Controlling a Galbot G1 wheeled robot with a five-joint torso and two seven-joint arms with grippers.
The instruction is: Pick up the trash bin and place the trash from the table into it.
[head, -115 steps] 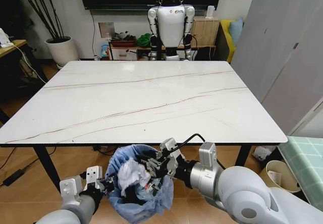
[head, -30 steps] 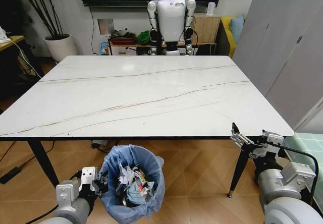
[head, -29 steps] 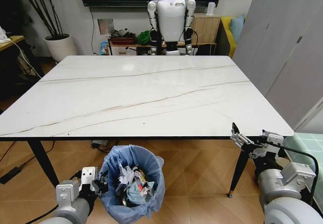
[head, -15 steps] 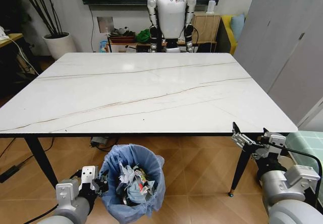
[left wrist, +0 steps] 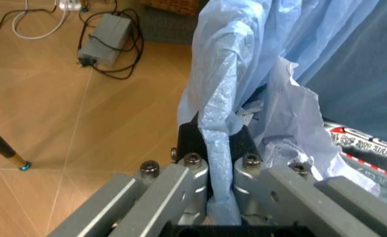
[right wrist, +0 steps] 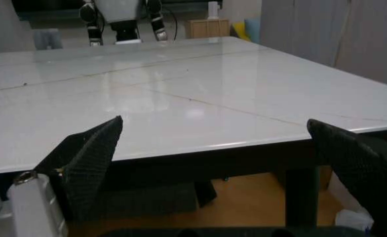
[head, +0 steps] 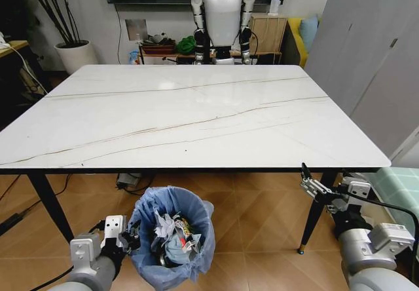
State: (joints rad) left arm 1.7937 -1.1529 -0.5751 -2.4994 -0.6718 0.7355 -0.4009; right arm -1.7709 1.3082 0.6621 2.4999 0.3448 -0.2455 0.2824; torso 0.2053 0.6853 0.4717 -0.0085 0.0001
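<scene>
Withdrawn from the trash bin (head: 171, 235), right pincer (head: 313, 187) gapes beside table (head: 196, 117) edge; left pincer (head: 124, 236) clamps its rim.

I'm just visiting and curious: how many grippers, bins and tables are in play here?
Grippers: 2, the left gripper and the right gripper
Trash bin: 1
Table: 1
Total: 4

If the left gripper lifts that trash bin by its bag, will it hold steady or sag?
Likely sag: the left gripper pinches only crinkly thin liner of the trash bin. It is probably light, holding crumpled trash, and may tilt since the grip is one-sided.
</scene>
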